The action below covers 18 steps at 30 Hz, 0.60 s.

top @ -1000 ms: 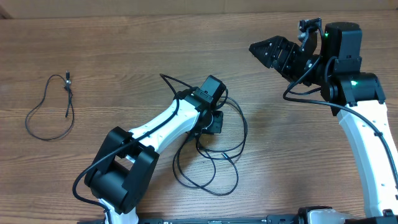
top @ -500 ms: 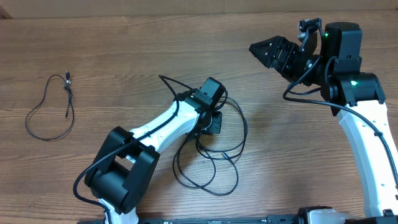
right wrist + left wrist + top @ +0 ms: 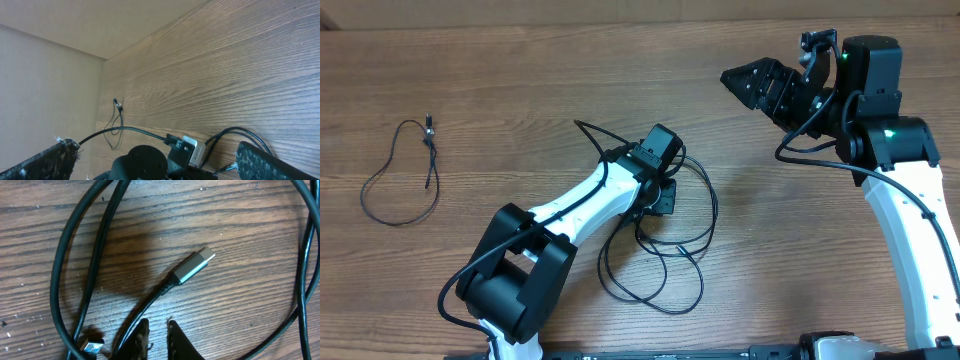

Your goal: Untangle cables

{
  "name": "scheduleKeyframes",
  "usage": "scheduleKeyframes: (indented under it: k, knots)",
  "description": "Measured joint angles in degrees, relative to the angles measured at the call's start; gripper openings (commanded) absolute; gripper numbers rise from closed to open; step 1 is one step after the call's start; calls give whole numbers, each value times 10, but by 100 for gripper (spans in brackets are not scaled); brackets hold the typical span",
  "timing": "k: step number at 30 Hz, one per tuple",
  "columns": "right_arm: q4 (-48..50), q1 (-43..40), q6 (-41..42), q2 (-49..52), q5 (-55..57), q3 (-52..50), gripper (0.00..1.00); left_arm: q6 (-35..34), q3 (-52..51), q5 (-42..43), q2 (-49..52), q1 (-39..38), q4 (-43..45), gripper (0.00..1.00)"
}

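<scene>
Your right gripper (image 3: 155,160) has its fingers (image 3: 40,160) spread as wide as they go with nothing between them, and it hangs in the air over the far right part of the wooden table (image 3: 520,70), well apart from every cable. Your left gripper (image 3: 156,330) is down at the tabletop near the middle, its two fingertips (image 3: 142,335) drawn close, with only a narrow gap of bare wood between them; they hold nothing. Your right arm (image 3: 910,220) rises from the near right edge, and your left arm (image 3: 580,200) reaches diagonally from the near edge into the tangle. The tangled cables (image 3: 54,287) lie on the table as several overlapping black loops, around the left gripper and on its near side. A separate thin cable (image 3: 400,223) lies alone in an open loop at the far left of the table, well apart from the tangle and from both grippers. In the left wrist view, a USB-C plug (image 3: 192,266) lies flat on the wood just ahead of the fingertips. Its cord runs back along the outer side of the left fingertip, and you cannot tell whether the two touch. A second metal plug end (image 3: 92,345) sits at the bottom left of that view, just beside two crossing strands and partly cut off by the frame.
</scene>
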Motion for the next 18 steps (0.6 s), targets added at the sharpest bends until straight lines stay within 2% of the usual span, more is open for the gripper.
scheduleKeyframes:
  k: [9, 12, 18]
  knots:
    - [0, 0, 0, 0, 0, 0, 100, 0, 0, -5, 0, 0, 0, 22]
    - [0, 0, 0, 0, 0, 0, 100, 0, 0, -6, 0, 0, 0, 31]
    - [0, 0, 0, 0, 0, 0, 100, -2, 0, -6, 0, 0, 0, 32]
